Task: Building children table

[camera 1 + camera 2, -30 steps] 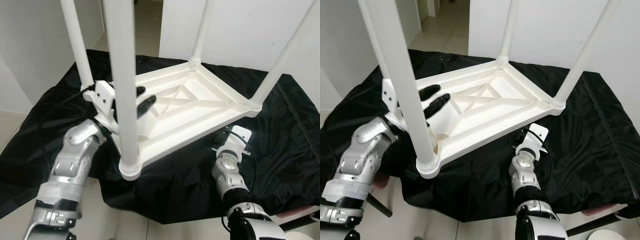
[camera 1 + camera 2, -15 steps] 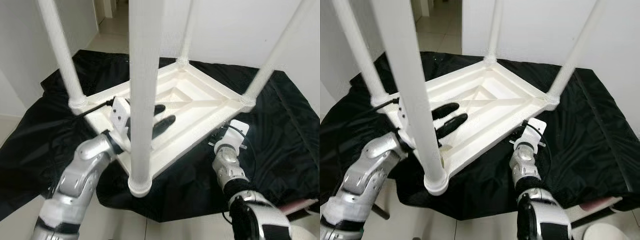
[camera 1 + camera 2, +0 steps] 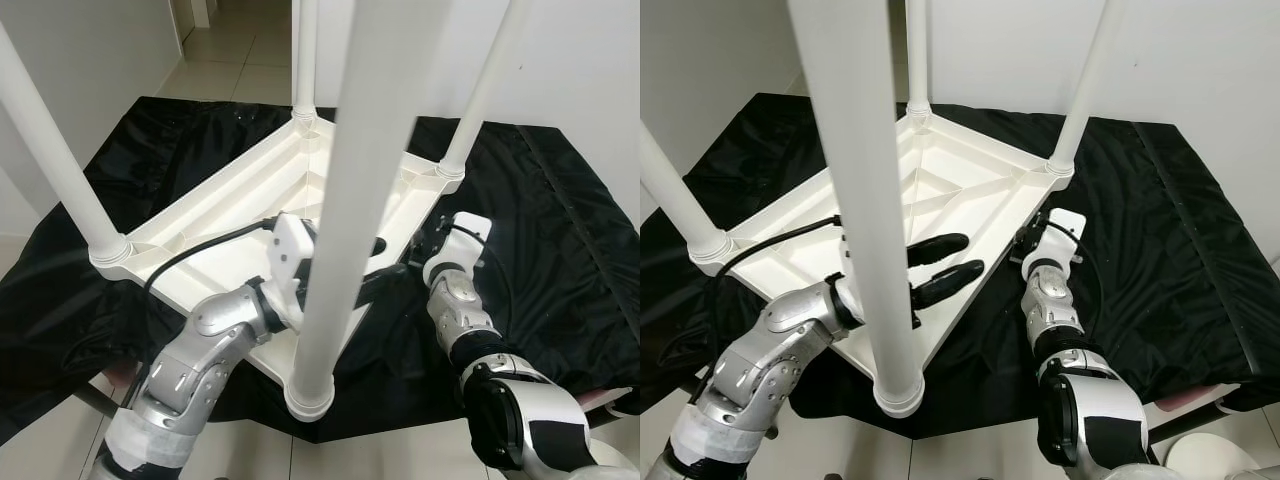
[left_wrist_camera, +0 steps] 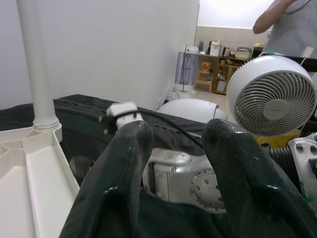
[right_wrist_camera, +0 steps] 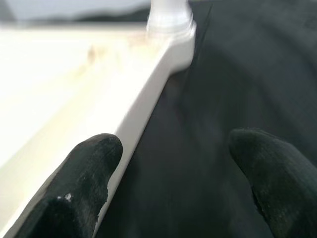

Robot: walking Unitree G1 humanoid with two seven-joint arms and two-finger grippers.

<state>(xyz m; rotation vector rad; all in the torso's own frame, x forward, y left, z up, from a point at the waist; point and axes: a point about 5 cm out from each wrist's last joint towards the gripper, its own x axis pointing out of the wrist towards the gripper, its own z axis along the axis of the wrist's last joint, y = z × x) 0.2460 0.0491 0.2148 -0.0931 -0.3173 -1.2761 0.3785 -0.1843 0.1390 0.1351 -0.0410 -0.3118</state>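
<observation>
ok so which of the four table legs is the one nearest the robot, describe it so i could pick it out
Start at the black cloth, where the white children's table lies upside down with four legs pointing up. The nearest leg rises from the corner closest to the robot, just in front of the left gripper. It looks by far the thickest and crosses the middle of both eye views.

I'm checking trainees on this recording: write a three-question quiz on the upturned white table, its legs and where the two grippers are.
1. True or false: the white table lies upside down on the black cloth.
2. How many legs stand up from it? A) two B) three C) four
3. Which gripper reaches over the table's underside, beside the nearest leg?

Key
1. True.
2. C, four.
3. The left gripper, fingers apart. The right gripper, also open, sits at the table's right edge.
</observation>
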